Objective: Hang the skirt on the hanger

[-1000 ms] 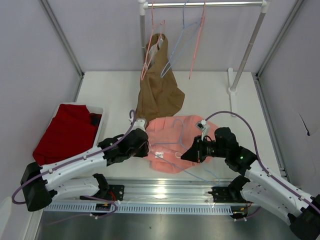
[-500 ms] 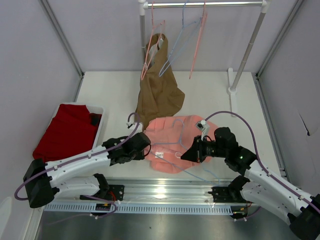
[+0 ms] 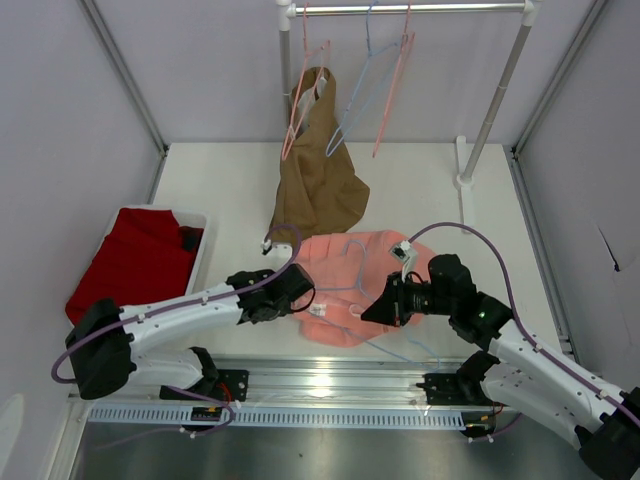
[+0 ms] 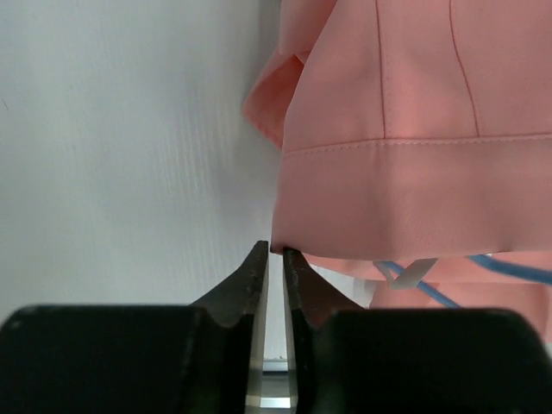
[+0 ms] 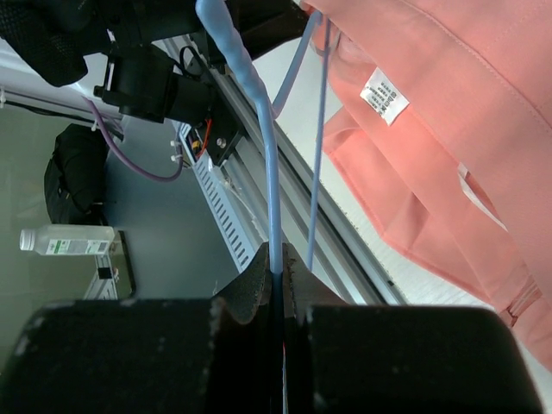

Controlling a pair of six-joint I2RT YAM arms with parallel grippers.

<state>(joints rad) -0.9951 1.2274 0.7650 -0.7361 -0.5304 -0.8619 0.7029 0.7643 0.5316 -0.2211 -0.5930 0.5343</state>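
Observation:
The salmon-pink skirt (image 3: pixel 345 290) lies on the table between both arms. The pale-blue hanger (image 3: pixel 357 262) runs partly over it and partly under it, and its wire sticks out past the near hem. My right gripper (image 3: pixel 375 308) is shut on the hanger's wire (image 5: pixel 269 172) at the skirt's right side, and the skirt (image 5: pixel 448 129) with its white label fills the upper right of that view. My left gripper (image 3: pixel 300 297) is at the skirt's near-left edge. In its wrist view the jaws stand a narrow gap apart, with the tips (image 4: pixel 274 252) at the corner of the skirt's hem band (image 4: pixel 414 190).
A brown garment (image 3: pixel 315 175) hangs on a pink hanger from the rack rail (image 3: pixel 410 8), beside a second pale-blue hanger (image 3: pixel 355 95) and a pink hanger (image 3: pixel 390 95). The rack post (image 3: pixel 495 100) stands at the back right. A white bin (image 3: pixel 195 262) with dark red cloth is on the left.
My left gripper has moved a little lower at the skirt's near-left edge. The right arm and hanger have not moved. The hangers on the rail swing slightly.

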